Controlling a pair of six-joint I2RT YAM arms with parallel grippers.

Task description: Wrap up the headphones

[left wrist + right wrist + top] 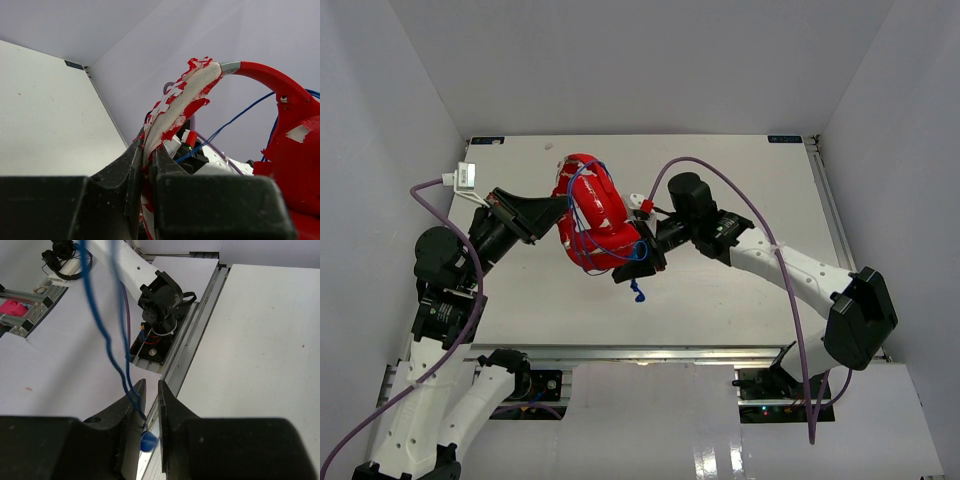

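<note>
**Headphones [595,215] pinned at both ends; the weak points are the cord and the padding**

You have them just off the table's centre, toward 9 o'clock in the overhead view, with blue loops already lying across the red cups. The left gripper [149,150], at their 9 o'clock, is clamped tight on the headband padding [182,97]. Its red skin is torn down to white foam, so a hard pull may peel more off or let the band slide out.

The right gripper [151,390], at their 4 o'clock, is closed narrow on the blue cord [107,340], with the plug [148,441] dangling just below. That cord is thin. If it slips through the fingers, I judge the loops will go slack and spill.

Watch the purple cable [740,195] arcing at 2 o'clock, which could catch the cord.

The table [740,170] is plain white and smooth, so it gives little grip. White walls [640,60] box it in from 9 through 12 to 3 o'clock.
</note>
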